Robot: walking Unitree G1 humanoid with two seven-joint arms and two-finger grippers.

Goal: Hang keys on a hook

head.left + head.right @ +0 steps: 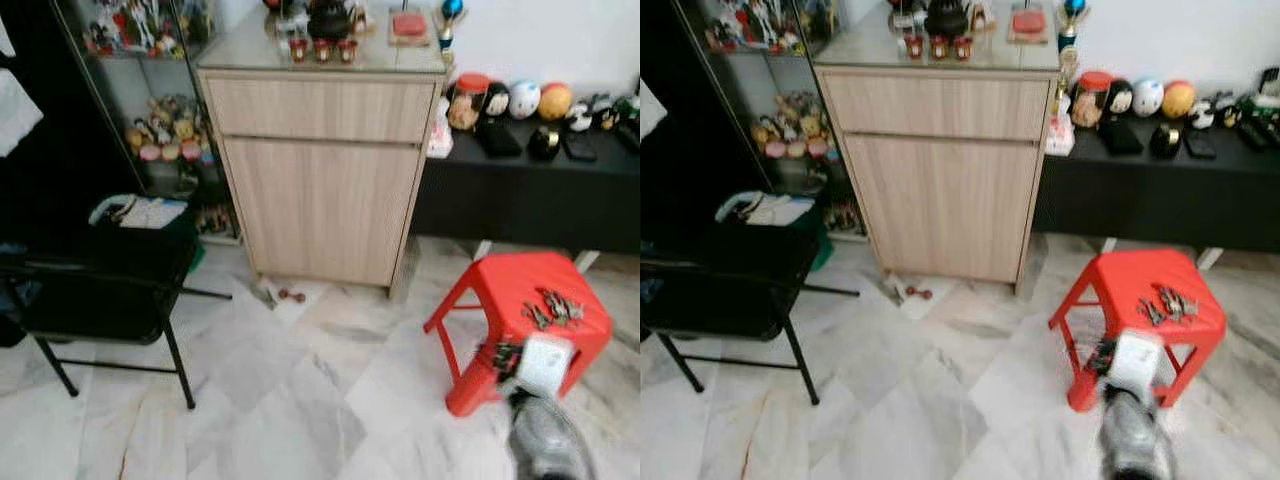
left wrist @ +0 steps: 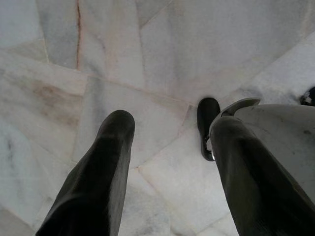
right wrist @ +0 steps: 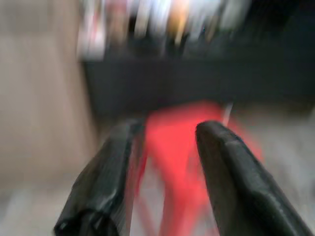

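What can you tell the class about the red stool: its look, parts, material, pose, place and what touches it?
The red stool looks like moulded plastic, with a flat, roughly square seat and splayed legs joined by side rails. It stands upright on the pale marble floor, in front of the black low bench and right of the wooden cabinet. A bunch of keys lies on the seat. The right gripper, fingers apart, points toward it without touching.

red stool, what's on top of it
A loose bunch of keys lies on the red stool seat, toward its right side. The right gripper, fingers apart, is raised before the stool and covers its near front edge in the head views.
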